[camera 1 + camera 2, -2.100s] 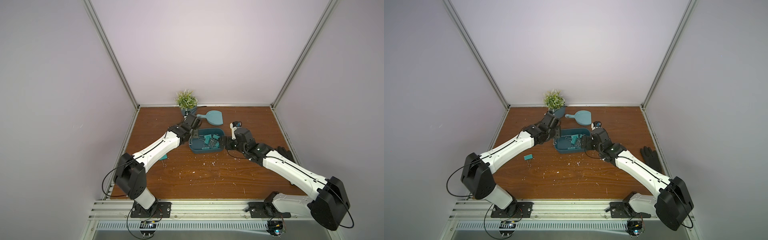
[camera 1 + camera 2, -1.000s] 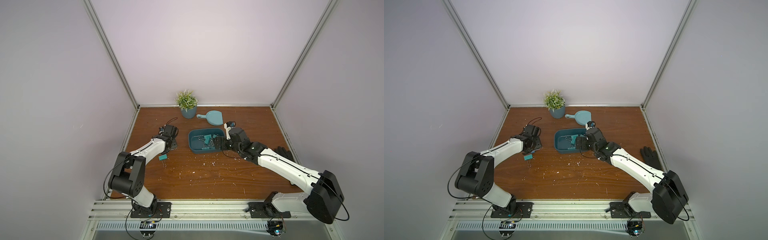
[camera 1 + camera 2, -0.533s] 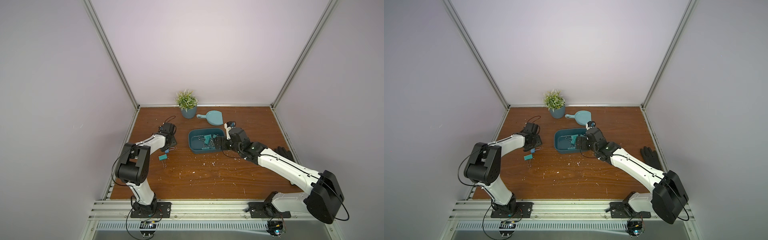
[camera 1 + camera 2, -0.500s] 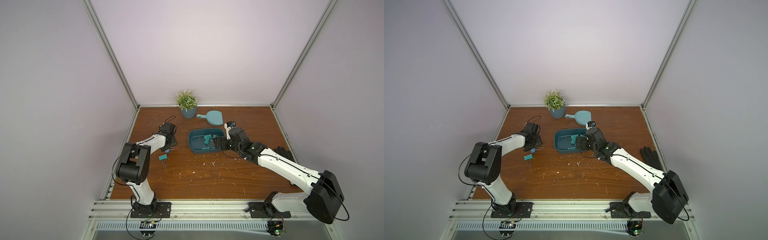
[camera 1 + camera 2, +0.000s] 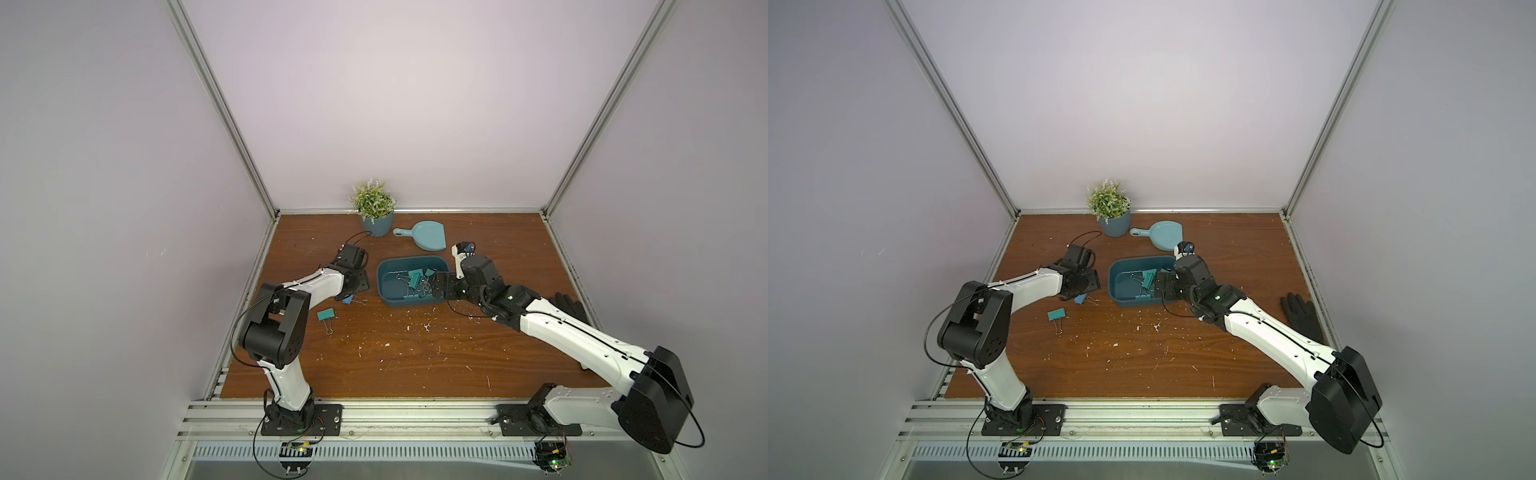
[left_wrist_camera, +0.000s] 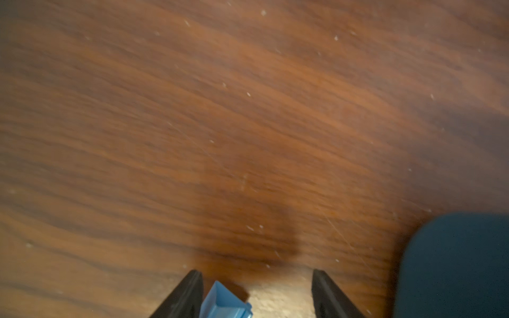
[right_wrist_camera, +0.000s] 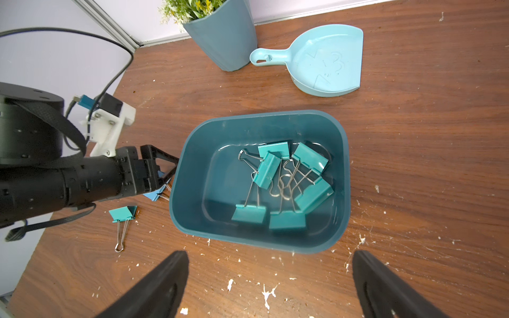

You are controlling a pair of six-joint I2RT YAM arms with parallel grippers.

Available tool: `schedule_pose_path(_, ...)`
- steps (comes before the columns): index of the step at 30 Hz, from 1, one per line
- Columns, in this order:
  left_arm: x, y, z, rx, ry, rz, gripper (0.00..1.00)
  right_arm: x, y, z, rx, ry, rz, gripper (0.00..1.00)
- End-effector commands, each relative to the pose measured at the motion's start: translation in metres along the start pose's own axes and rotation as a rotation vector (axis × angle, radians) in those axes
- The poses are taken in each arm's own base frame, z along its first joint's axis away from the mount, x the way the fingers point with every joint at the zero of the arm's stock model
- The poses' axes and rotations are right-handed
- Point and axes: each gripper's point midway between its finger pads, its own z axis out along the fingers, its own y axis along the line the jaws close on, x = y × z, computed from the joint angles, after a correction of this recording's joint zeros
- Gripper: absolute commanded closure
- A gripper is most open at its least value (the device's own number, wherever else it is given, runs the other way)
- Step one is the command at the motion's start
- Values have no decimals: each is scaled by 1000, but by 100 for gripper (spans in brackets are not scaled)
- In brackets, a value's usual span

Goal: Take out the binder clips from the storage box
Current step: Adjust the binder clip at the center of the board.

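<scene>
The dark teal storage box point(image 5: 411, 260) point(image 5: 1142, 259) point(image 7: 264, 114) stands mid-table and holds several teal binder clips point(image 5: 414, 279) point(image 5: 1148, 278) point(image 7: 268, 170) with tangled wire handles. Left of the box, a teal clip point(image 5: 326, 314) point(image 7: 122, 213) and a blue clip point(image 5: 347, 300) point(image 5: 1080, 299) point(image 7: 154, 194) lie on the wood. My left gripper point(image 5: 359, 284) point(image 6: 256, 275) point(image 7: 165, 165) hangs open just above the blue clip point(image 6: 223, 302), which sits beside one finger, ungripped. My right gripper point(image 5: 434, 284) point(image 7: 270, 261) is wide open and empty at the box's right side.
A plant in a blue-grey pot point(image 5: 377, 226) and a light blue dustpan point(image 5: 428, 236) stand behind the box. A black glove point(image 5: 1302, 316) lies at the right edge. White crumbs point(image 7: 268, 296) litter the wood in front of the box. The box's corner point(image 6: 454, 261) is close to my left gripper.
My left arm has swung from the box to the left, and the blue clip now lies on the table beside the teal one. My right gripper has barely moved.
</scene>
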Motion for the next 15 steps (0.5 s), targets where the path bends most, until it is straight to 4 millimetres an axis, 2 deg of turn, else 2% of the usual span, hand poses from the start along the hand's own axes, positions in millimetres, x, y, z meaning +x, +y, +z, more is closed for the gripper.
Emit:
schedule_pose_path(1,9,9,4,-70,29,35,33,-7,6,-7,-23,-19,10,1)
schedule_pose_path(7,19,4,-2,-139,14,116,27,-15,9,-11,-26,-38,6,1)
schedule_pose_path(15,43,5,-7,-205,48,194,25,-12,5,-15,-32,-50,27,1)
